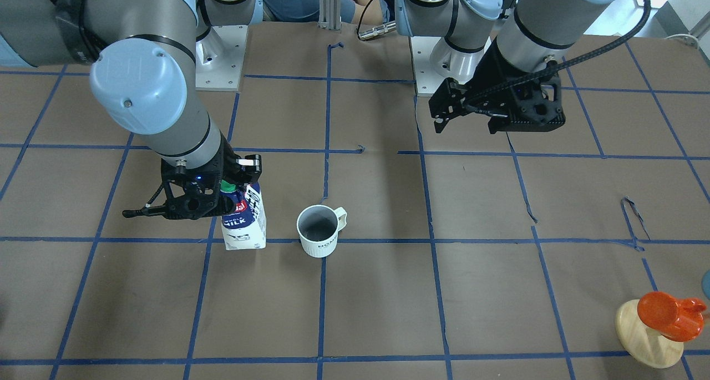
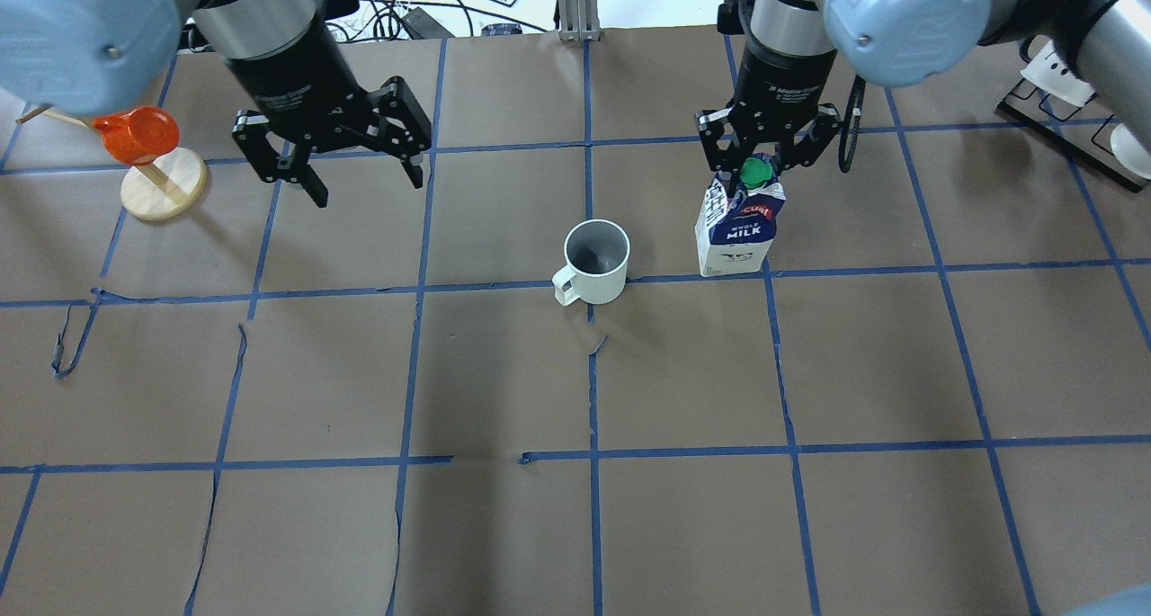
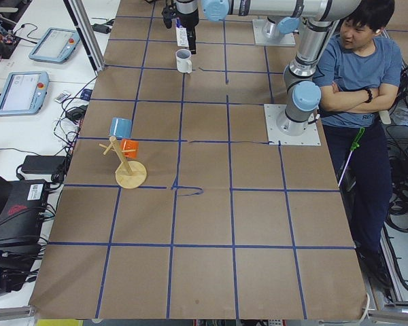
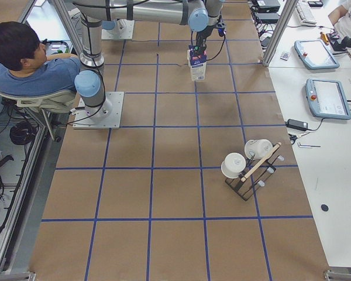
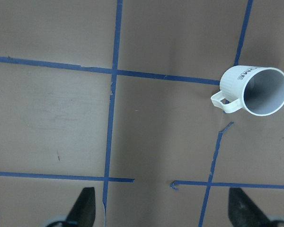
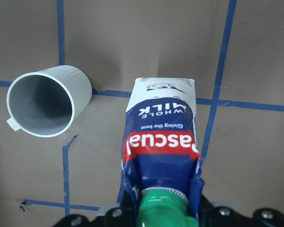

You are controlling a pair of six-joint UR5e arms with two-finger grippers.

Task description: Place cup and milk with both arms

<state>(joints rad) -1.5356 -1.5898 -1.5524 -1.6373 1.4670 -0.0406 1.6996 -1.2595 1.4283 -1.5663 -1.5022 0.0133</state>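
The white cup (image 1: 319, 233) stands upright near the table's middle, handle toward the robot's left; it also shows in the overhead view (image 2: 595, 261) and both wrist views (image 5: 255, 92) (image 6: 49, 101). The blue-and-white milk (image 1: 244, 224) (image 2: 737, 234) (image 6: 163, 137) is a short gap to the cup's right, its base above the table, leaning slightly. My right gripper (image 1: 233, 194) (image 2: 758, 162) is shut on the milk's gable top by the green cap. My left gripper (image 1: 465, 126) (image 2: 369, 189) (image 5: 163, 210) is open and empty, raised, well to the cup's left.
An orange cup (image 2: 135, 139) hangs on a wooden stand (image 2: 165, 189) at the far left, away from my left gripper. A black rack with white cups (image 4: 248, 161) stands at the right end. The brown paper has small tears (image 2: 593, 346). A person (image 3: 353, 61) sits behind the bases.
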